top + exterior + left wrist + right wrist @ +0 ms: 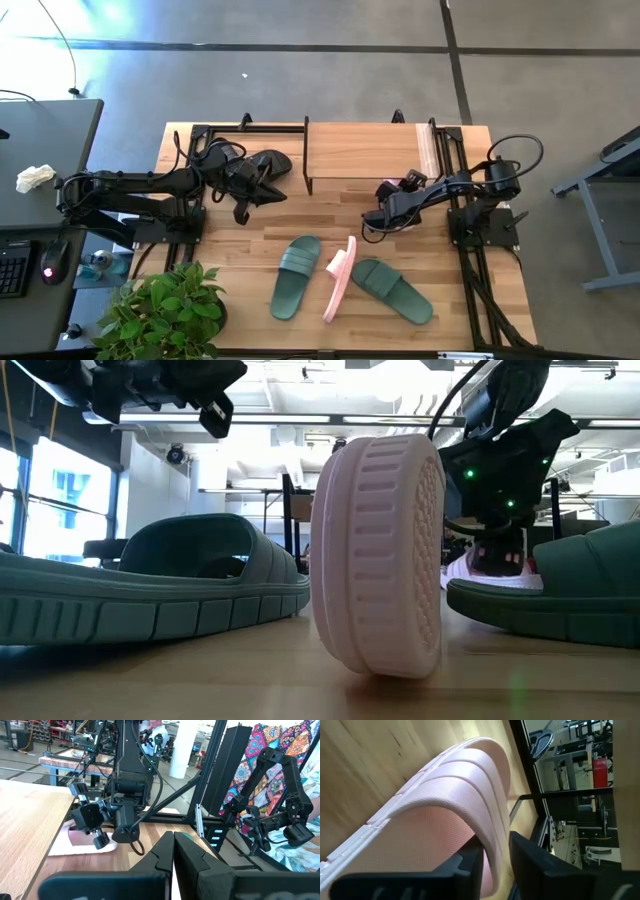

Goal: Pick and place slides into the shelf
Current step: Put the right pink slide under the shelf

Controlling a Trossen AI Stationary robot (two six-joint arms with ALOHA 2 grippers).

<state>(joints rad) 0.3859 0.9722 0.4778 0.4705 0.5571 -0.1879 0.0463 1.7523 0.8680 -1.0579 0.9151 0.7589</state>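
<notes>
I see a pale pink slide (pixel 445 820) at my right tool (pixel 375 228), lying on the tabletop (pixel 250 260) just in front of the shelf (pixel 365 150); its ribbed strap sits between the tool's 2 fingers (pixel 535 865), which stand slightly apart around it, so I cannot tell whether they grip or have let go. The strap is textured, with 3 raised ridges. A second pale pink slide (pixel 340 278) stands on its edge nearer the front, its ribbed sole facing the low camera, wedged between 2 dark green slides (pixel 296 276) that lie flat, one (pixel 392 290) angled toward the right front corner. A black slide (pixel 268 165) lies on the tabletop behind my left tool (pixel 262 190), which is shut on nothing, just off the shelf's left end. The shelf's light plank top is bare across its width, with thin black frames at the sides. There is free tabletop between the shelf and the front group. A potted plant (pixel 165 310) crowds the front left corner.
</notes>
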